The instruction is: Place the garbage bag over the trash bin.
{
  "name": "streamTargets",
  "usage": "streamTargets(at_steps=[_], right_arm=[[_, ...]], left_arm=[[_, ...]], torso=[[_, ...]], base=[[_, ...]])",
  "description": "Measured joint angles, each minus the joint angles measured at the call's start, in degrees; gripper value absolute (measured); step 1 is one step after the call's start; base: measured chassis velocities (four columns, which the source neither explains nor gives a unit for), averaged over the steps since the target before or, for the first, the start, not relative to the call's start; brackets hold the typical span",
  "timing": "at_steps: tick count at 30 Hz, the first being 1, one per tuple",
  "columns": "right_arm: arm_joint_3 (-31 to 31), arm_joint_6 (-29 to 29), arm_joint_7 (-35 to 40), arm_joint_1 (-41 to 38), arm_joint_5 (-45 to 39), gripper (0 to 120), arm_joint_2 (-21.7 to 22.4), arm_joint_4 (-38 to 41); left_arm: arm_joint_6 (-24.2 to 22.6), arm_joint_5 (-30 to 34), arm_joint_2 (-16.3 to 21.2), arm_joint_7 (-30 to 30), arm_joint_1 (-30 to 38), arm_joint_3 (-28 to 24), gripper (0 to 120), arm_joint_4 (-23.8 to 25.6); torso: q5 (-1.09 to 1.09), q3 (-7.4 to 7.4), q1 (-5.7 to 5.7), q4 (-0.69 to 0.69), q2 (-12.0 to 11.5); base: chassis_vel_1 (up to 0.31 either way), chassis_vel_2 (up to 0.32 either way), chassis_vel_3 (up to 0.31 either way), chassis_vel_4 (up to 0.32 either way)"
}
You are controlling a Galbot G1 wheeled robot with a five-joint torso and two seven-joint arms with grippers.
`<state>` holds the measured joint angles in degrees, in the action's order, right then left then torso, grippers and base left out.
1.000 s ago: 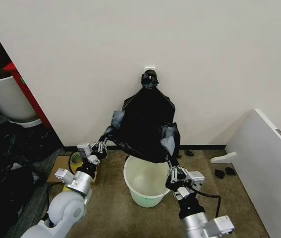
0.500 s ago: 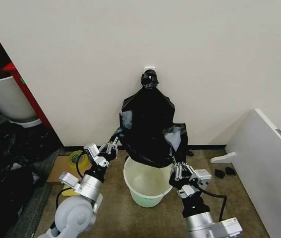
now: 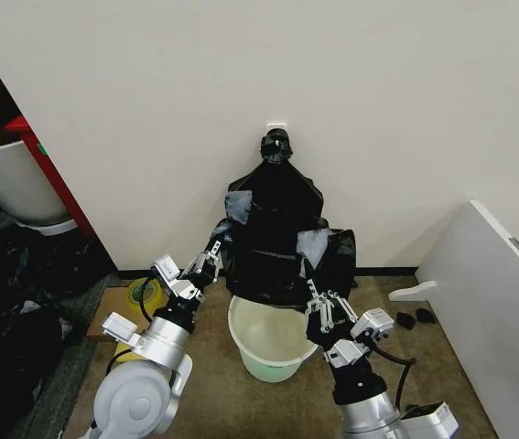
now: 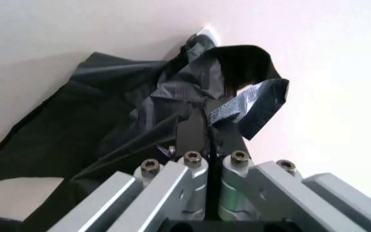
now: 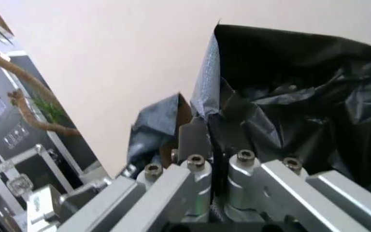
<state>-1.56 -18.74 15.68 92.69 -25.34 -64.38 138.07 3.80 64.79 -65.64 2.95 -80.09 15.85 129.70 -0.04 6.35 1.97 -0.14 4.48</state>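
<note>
My left pincer (image 3: 211,256) and right pincer (image 3: 321,307) each pinch an edge of the garbage bag (image 3: 277,242), spreading its mouth above the trash bin (image 3: 268,343) to line it.

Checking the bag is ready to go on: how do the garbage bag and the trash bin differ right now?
The garbage bag is black, thin and crinkled; the trash bin is cream-white, rigid and round. The bag hangs in the air, gripped by the left gripper and right gripper; the bin stands on the floor, open and unlined. Both look similarly wide.
</note>
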Motion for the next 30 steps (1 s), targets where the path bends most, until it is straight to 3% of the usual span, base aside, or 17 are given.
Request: streamTargets(at_steps=[4, 10, 24, 30], right_arm=[[-0.2, 0.0, 0.3, -1.0, -0.2, 0, -0.4, -2.8], [1.1, -0.5, 0.4, -4.0, -2.0, 0, -1.1, -9.9], [2.7, -2.5, -1.4, -5.9, -3.5, 0, -0.7, -16.0], [2.0, 2.3, 7.1, -3.7, 3.4, 0, 1.4, -17.2]], left_arm=[[0.0, -1.9, -0.9, 0.0, -0.3, -0.6, 0, -1.9], [1.3, -5.2, -3.4, -0.8, -0.3, -0.7, 0, -9.7], [2.5, -8.5, -6.2, -2.5, -2.4, -2.0, 0, -14.0], [5.6, -14.8, -5.2, -2.8, -5.1, -4.8, 0, -16.1]], torso=[[0.0, 0.0, 0.0, 0.0, 0.0], [0.0, 0.0, 0.0, 0.0, 0.0], [0.01, 0.0, 0.01, 0.0, 0.0], [0.0, 0.0, 0.0, 0.0, 0.0]], base=[[0.0, 0.0, 0.0, 0.0], [0.0, 0.0, 0.0, 0.0], [0.0, 0.0, 0.0, 0.0], [0.0, 0.0, 0.0, 0.0]])
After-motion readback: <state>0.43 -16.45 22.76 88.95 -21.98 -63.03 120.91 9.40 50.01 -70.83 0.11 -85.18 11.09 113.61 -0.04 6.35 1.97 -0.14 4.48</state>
